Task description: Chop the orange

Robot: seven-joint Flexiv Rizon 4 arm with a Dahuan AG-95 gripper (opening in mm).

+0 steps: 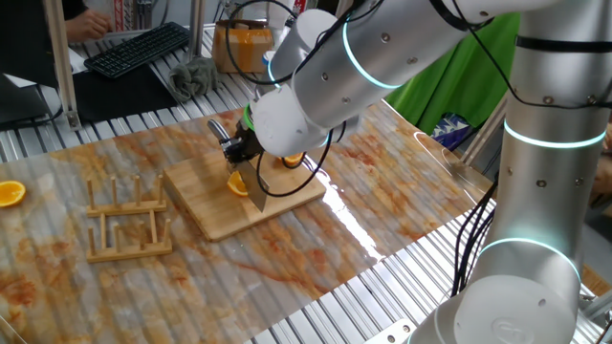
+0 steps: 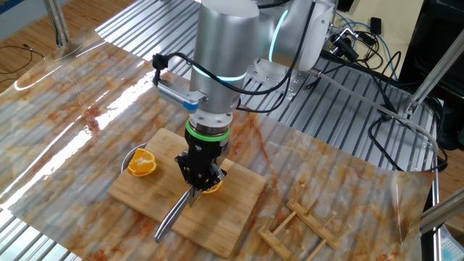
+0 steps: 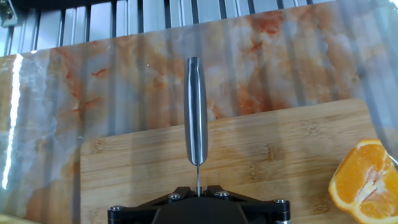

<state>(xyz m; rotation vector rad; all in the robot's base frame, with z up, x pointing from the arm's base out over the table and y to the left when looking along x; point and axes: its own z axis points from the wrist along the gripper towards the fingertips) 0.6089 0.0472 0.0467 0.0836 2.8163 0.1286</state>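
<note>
My gripper [image 2: 201, 172] is shut on a steel knife [image 2: 174, 215] and holds it over the wooden board [image 2: 239, 196]. The blade points out low over the board. In the hand view the knife [image 3: 196, 112] shows edge-on, clamped between the jaws [image 3: 198, 186]. The small orange piece [image 2: 212, 189] lies on the board right under the gripper. In one fixed view it [image 1: 236, 183] lies just left of the blade [image 1: 256, 187]. It is hidden in the hand view.
A rounder orange half [image 2: 141, 163] sits at the board's edge and shows at the right of the hand view [image 3: 364, 180]. Another half [image 1: 10, 193] lies far off on the table. A wooden rack [image 1: 129, 220] stands beside the board [image 1: 210, 205].
</note>
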